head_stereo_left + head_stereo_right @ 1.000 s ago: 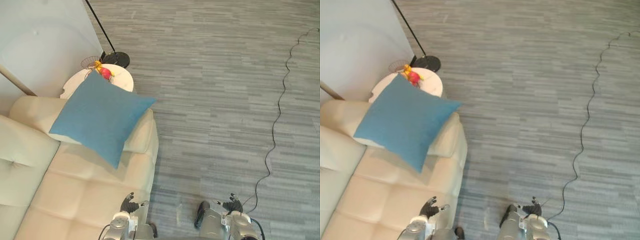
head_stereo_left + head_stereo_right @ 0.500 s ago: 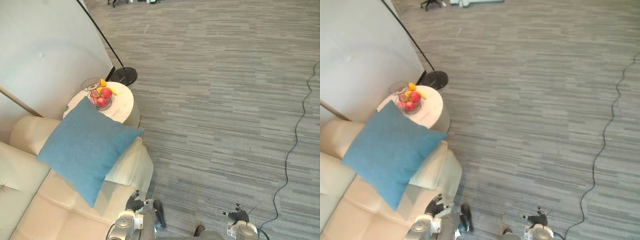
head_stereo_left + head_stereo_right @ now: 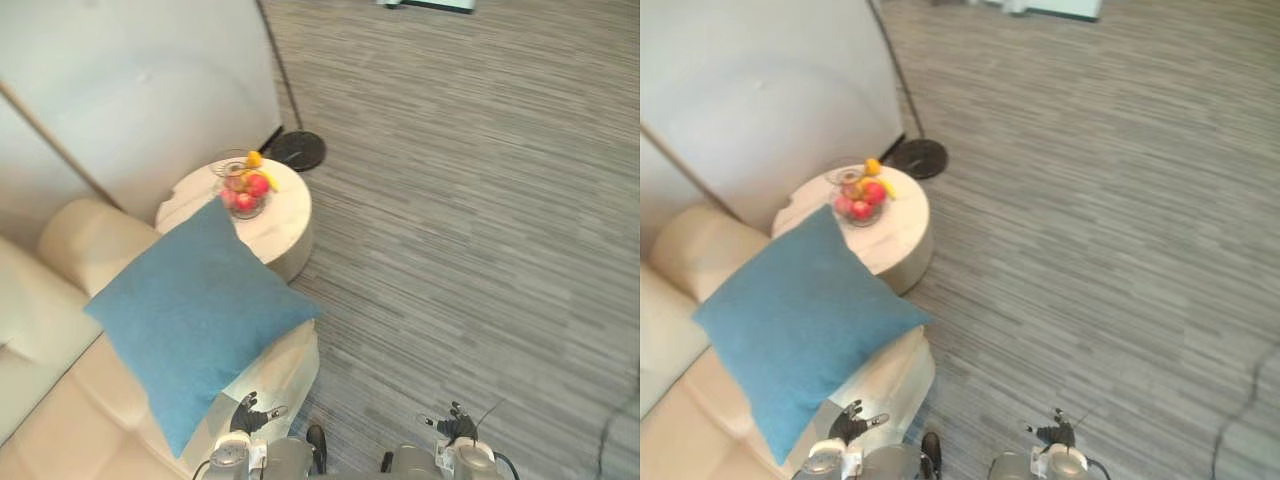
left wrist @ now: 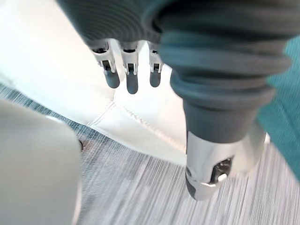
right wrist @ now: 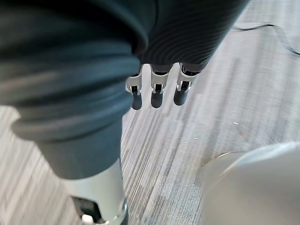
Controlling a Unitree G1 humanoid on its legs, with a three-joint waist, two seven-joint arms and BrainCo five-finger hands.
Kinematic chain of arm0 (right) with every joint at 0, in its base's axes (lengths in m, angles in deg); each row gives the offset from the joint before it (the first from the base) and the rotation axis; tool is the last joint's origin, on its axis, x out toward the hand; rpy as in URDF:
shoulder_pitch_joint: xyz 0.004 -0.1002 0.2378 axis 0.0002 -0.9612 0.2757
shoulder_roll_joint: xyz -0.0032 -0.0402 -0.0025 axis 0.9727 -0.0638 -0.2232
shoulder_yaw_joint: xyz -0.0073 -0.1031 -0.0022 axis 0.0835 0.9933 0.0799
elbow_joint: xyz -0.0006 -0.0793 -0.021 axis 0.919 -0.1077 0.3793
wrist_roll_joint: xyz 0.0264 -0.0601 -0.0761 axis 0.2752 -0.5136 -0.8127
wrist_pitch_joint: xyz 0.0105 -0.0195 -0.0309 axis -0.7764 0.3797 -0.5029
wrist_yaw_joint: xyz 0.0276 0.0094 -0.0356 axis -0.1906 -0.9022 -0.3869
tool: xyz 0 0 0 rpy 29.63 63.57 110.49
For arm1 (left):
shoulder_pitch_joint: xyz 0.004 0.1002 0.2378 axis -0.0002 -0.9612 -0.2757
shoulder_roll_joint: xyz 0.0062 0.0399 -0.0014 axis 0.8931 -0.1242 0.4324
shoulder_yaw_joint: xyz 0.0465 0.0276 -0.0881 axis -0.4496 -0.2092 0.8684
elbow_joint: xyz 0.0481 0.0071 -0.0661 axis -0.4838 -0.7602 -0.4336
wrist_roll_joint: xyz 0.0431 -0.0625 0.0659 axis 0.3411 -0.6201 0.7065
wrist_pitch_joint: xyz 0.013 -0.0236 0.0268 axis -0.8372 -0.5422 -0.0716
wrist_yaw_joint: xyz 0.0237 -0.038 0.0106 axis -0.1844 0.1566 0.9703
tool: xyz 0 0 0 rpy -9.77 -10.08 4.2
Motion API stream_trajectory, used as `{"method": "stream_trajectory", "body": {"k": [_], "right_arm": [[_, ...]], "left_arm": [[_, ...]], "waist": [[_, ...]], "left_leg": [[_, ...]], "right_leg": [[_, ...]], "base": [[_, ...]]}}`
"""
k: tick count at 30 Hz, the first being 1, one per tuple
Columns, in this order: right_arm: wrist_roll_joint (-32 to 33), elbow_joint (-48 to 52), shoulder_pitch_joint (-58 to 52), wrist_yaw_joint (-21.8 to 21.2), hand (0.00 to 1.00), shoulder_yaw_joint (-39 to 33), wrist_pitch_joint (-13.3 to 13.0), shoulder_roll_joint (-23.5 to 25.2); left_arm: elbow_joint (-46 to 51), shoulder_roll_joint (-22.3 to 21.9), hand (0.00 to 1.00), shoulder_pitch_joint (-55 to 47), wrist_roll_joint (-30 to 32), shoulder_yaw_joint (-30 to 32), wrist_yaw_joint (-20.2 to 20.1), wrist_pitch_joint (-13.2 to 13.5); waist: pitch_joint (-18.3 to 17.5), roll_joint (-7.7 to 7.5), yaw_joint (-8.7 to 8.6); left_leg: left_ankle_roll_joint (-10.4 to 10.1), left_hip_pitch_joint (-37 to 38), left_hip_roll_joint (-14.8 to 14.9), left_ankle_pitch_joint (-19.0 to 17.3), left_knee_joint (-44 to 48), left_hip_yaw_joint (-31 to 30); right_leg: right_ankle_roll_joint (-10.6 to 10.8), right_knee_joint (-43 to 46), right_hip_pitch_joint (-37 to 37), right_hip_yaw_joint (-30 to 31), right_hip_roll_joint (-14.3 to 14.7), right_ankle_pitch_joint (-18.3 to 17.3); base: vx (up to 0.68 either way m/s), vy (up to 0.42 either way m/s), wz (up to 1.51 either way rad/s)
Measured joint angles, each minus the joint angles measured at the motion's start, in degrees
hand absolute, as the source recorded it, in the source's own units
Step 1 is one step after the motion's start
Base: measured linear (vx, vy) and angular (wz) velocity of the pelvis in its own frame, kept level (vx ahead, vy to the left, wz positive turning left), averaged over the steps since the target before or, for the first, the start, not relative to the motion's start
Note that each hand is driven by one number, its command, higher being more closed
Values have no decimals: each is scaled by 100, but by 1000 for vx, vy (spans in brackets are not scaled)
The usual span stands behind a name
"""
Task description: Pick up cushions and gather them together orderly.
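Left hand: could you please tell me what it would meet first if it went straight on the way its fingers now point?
Most likely the cream sofa: the straight fingers of the left hand aim at its upholstery near a seam, with the blue cushion off to one side. Depth is unclear.

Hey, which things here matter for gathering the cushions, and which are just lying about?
For the job: blue cushion, propped on the cream sofa by its arm; left hand and right hand, both open, empty.
Lying about: round side table; fruit bowl on it; black lamp base on the floor.
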Motion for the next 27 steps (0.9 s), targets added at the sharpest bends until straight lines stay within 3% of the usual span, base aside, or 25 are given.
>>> {"method": "stream_trajectory", "body": {"k": [1,3,4,6,9,13,14,16,18,19,21,25,26,27], "right_arm": [[-3,-36,-17,-5,0,-8,7,-90],[-3,4,94,-18,0,-6,-34,-141],[-3,1,137,-29,0,-8,-70,-203],[-4,-4,139,-34,0,-16,-68,-233],[-7,-2,148,-33,0,-71,-70,-204],[1,-13,97,-42,0,-191,-70,-2],[5,-14,55,-43,0,-296,-69,78],[33,-14,-112,-45,0,-393,-58,94],[64,-14,-195,-42,0,-449,-28,131],[62,-13,-218,-53,0,-436,-14,197],[58,-10,-141,-56,0,-445,-14,224],[48,-13,-76,-79,0,-433,-3,238],[50,-12,-79,-97,0,-416,-3,246],[53,-12,-71,-111,0,-333,-3,240]], "left_arm": [[-61,-33,0,32,10,-9,16,-12],[-44,-107,0,-14,54,-11,8,14],[-71,-189,0,-11,90,-12,-4,8],[-55,-287,0,-3,101,-27,-33,24],[-54,-257,0,4,109,-102,-38,25],[-135,-191,0,92,212,-133,-51,6],[-181,-189,0,102,212,-132,-71,3],[-309,-202,0,147,221,-172,-132,-34],[-329,-160,0,147,225,-175,-157,-23],[-336,-64,0,137,226,-176,-157,-19],[-384,32,0,114,289,-184,-159,-48],[-391,142,0,70,331,-231,-181,-71],[-389,142,0,75,333,-262,-178,-78],[-389,161,0,102,332,-317,-173,-82]], "waist": [[-11,97,9],[-60,180,53],[-106,255,29],[-107,286,23],[-117,294,30],[-130,188,-43],[-118,151,-81],[-145,202,-268],[-174,144,-240],[-221,11,-227],[-263,-104,-258],[-236,-112,-276],[-211,-83,-358],[-168,-40,-367]], "left_leg": [[-160,-5,101,-38,59,-177],[-396,-55,306,34,51,-79],[-541,-86,491,17,62,300],[-589,-71,803,112,19,1170],[-351,-11,891,319,-68,1977],[-227,-246,618,617,-284,2105],[-43,-292,694,488,-251,2501],[-99,-206,1092,257,-2,3495],[-42,-176,929,276,-41,3442],[25,-179,748,319,-206,3363],[178,-144,449,494,-587,3235],[250,90,12,510,-1006,2939],[258,94,-48,506,-1039,2736],[256,94,-47,506,-1061,2577]], "right_leg": [[-145,14,129,-277,14,203],[-168,-252,322,-612,81,228],[-173,-394,474,-851,123,231],[-175,-444,669,-1202,138,230],[-213,-527,911,-1624,55,202],[-243,-717,1017,-2470,-276,189],[-263,-709,1022,-2732,-353,194],[-240,-702,1296,-3259,-433,179],[-169,-708,1428,-3347,-534,185],[-126,-765,1403,-3335,-591,158],[-43,-819,1390,-3346,-716,110],[75,-161,1331,-3291,-1113,-113],[-134,285,1127,-2797,-1119,-274],[-116,486,946,-2080,-892,-414]], "base": [[254,-278,100],[214,-247,70],[120,-160,64],[105,-174,77],[49,-51,64],[-28,46,80],[-43,83,112],[35,103,123],[0,179,79],[-58,228,47],[-51,177,45],[-56,127,36],[-49,53,69],[-34,32,74]]}}
